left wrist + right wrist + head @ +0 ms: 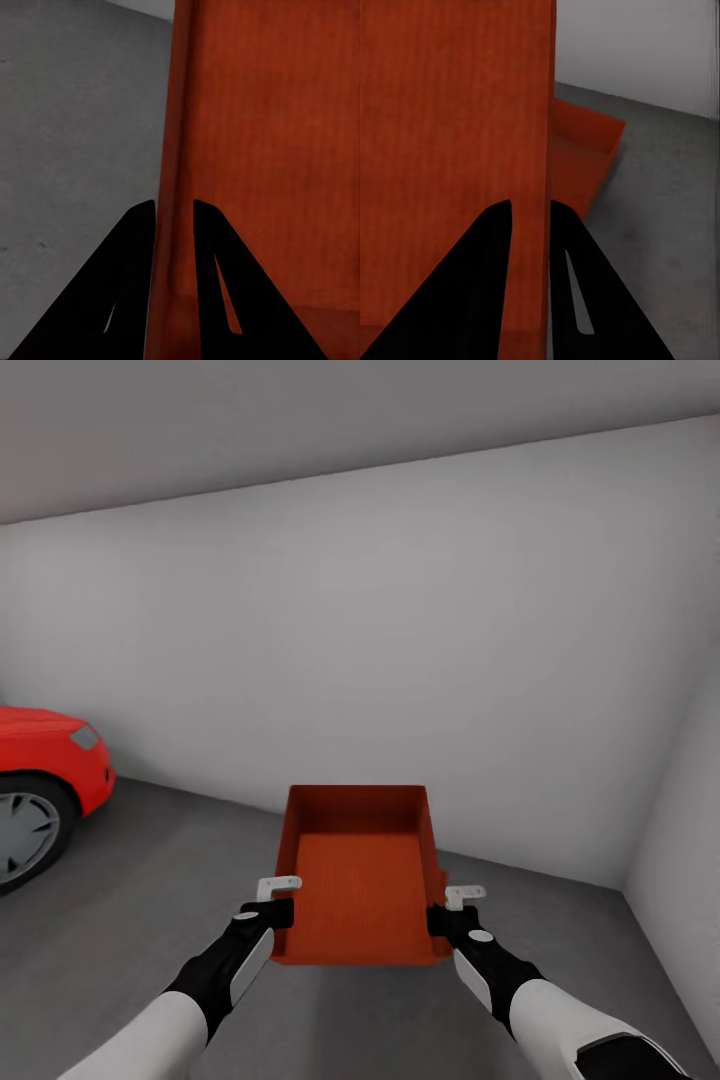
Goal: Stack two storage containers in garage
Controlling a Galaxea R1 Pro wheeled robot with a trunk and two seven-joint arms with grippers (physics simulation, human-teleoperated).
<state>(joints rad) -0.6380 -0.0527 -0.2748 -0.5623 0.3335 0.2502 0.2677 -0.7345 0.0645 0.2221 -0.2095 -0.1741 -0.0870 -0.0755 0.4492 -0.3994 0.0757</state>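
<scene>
I hold one orange-red storage container (360, 880) level in the air in front of me, open side up and empty. My left gripper (280, 913) is shut on its left wall (262, 150), one finger on each side of the rim. My right gripper (440, 918) is shut the same way on its right wall (450, 135). In the right wrist view, the second storage container (585, 150) rests on the dark concrete floor (660, 217) below and beyond the held one. The held bin hides most of it in the head view.
This is the garage, with pale grey walls (400, 640) and a grey floor (150, 920). A red car (45, 760) stands at the left, its front wheel showing. A wall corner (630, 880) closes the space at the right.
</scene>
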